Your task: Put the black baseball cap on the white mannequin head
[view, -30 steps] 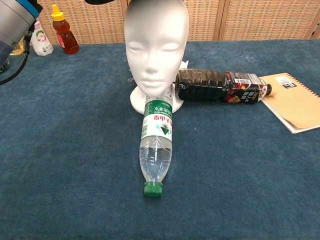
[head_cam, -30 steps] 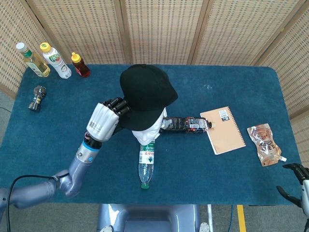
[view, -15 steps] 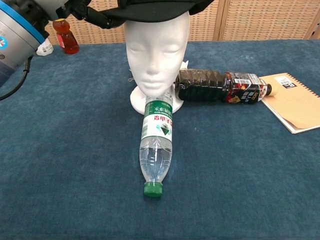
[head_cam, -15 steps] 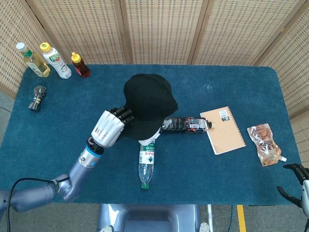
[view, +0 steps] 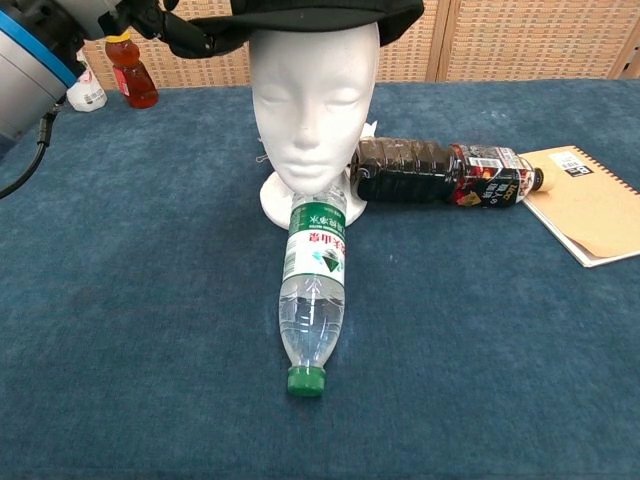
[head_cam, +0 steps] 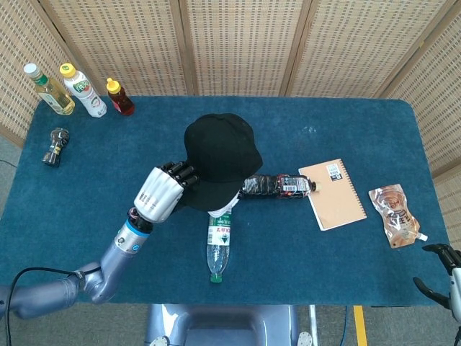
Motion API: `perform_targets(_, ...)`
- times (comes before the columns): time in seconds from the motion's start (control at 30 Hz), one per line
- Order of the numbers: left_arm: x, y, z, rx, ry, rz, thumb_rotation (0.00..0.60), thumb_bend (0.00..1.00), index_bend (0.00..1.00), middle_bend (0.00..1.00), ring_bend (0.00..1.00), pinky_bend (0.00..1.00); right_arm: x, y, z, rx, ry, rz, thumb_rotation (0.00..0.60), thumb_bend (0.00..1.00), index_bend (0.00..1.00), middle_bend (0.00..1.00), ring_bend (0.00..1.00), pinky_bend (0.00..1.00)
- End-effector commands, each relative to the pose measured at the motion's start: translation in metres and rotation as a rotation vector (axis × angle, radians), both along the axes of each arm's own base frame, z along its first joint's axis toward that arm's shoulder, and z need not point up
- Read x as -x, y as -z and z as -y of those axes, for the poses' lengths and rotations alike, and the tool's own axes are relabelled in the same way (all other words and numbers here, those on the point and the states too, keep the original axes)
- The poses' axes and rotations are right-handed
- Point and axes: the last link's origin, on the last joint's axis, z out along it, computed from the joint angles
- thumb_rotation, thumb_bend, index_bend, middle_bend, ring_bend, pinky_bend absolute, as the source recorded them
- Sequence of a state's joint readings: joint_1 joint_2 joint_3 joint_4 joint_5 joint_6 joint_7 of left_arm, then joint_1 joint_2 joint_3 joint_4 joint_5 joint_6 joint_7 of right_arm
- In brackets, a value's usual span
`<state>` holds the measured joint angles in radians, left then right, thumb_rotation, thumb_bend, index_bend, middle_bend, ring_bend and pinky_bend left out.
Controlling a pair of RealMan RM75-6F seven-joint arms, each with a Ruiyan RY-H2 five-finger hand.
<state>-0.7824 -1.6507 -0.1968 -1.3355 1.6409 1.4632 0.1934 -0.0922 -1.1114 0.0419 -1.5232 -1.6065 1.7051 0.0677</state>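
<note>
The surface (head_cam: 346, 130) in front of me is covered in dark blue cloth, and behind it stand woven wicker screens (head_cam: 238, 43) in wooden frames, closing off the back and both sides.

In the far left corner three bottles stand upright together: a pale yellow one (head_cam: 49, 90), a white one with a yellow cap (head_cam: 83, 90) and a small red one with a yellow cap (head_cam: 119, 97). A small dark can (head_cam: 55, 145) lies nearer along the left edge. To my right a spiral notebook (head_cam: 332, 193) lies flat, and beyond it, near the right edge, an orange spouted pouch (head_cam: 393, 215).

Crowding the white mannequin head (view: 314, 105) are two bottles on their sides: a dark drink bottle (view: 440, 172) just beside its base on the right, pointing at the notebook, and a clear water bottle with a green cap (view: 314, 290) whose bottom touches the front of the base, cap toward me.

The black baseball cap (head_cam: 218, 155) sits on top of the mannequin head. My left robot hand (head_cam: 162, 191) has its fingers curled onto the cap's edge at the left, holding it. Of my right robot hand (head_cam: 441, 277) only a little shows at the lower right corner of the head view, well away from everything; its fingers are spread open, holding nothing.
</note>
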Motion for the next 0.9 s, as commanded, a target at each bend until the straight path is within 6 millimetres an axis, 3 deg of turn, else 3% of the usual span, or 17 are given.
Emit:
perform_targets(0.03, -0.001, -0.004, 0.0, -0.007, 0.002, 0.014, 0.6, 0.42, 0.84, 0.53, 0.46, 0.68, 0.0, 0.0, 0.0, -0.001, 0.001, 0.001, 0.6, 0.15, 0.34, 0.39, 0.44, 0.42)
perform_targets(0.23, 0.0, -0.004, 0.003, 0.008, -0.002, -0.009, 0.6, 0.41, 0.82, 0.53, 0.44, 0.66, 0.0, 0.0, 0.0, 0.0, 0.001, 0.002, 0.6, 0.15, 0.34, 0.39, 0.44, 0.42)
perform_targets(0.4, 0.002, -0.004, 0.005, 0.025, -0.024, -0.037, 0.6, 0.38, 0.7, 0.47, 0.37, 0.62, 0.001, 0.0, 0.0, 0.0, 0.004, 0.002, 0.6, 0.15, 0.34, 0.39, 0.44, 0.42)
perform_targets(0.6, 0.005, -0.008, 0.008, 0.027, -0.049, -0.07, 0.6, 0.26, 0.5, 0.36, 0.26, 0.55, 0.0, 0.001, 0.0, 0.0, -0.001, 0.003, 0.6, 0.15, 0.34, 0.39, 0.44, 0.42)
perform_targets(0.9, 0.008, -0.012, 0.014, 0.016, -0.062, -0.112, 0.6, 0.21, 0.33, 0.26, 0.15, 0.41, -0.001, 0.0, 0.0, 0.004, -0.006, 0.003, 0.6, 0.15, 0.34, 0.39, 0.44, 0.42)
